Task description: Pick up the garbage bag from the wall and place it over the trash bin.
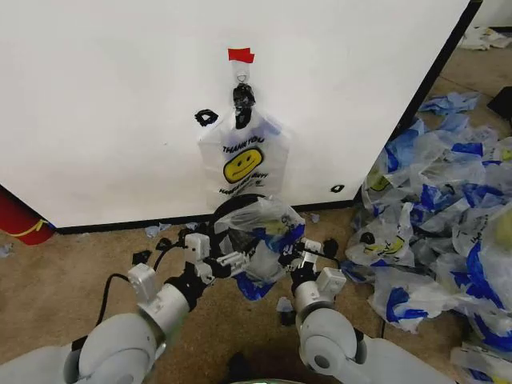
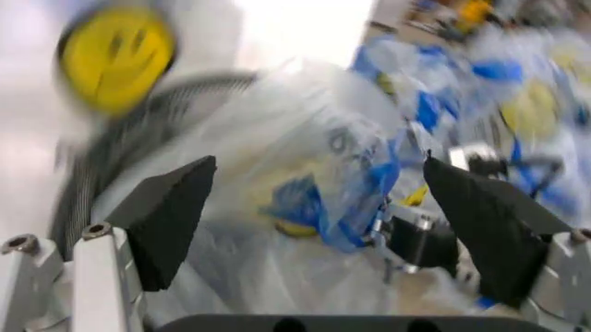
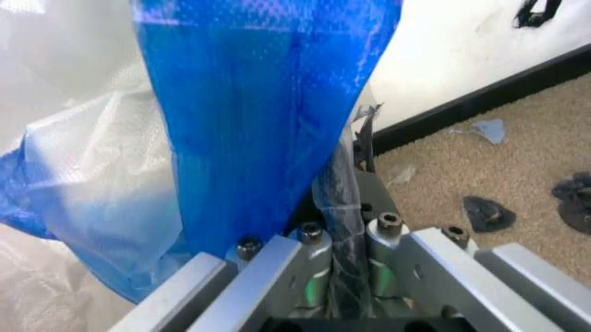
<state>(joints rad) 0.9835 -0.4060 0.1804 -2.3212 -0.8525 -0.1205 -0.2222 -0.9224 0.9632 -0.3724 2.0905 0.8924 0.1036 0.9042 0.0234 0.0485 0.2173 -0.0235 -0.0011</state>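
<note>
My right claw (image 3: 347,228) is clamped on the blue handle of the bag (image 1: 258,228) draped over the bin (image 1: 232,205) below the wall (image 1: 120,96). My left claw (image 2: 319,207) gapes wide, holding nothing, beside the bag.

A thin translucent white plastic bag with a yellow smiley face (image 1: 242,162) is hanging from a black clip (image 1: 243,97) on the large plain white wall panel (image 1: 120,88), below a small red tape piece (image 1: 241,55). Beneath it, another crumpled translucent bag with blue handles (image 1: 260,232) is lying over the small round black bin (image 1: 237,202) (only its rim is showing). The left end effector (image 1: 226,262) and the right end effector (image 1: 300,252) are flanking that bag on the tan carpet floor (image 1: 88,256).
</note>
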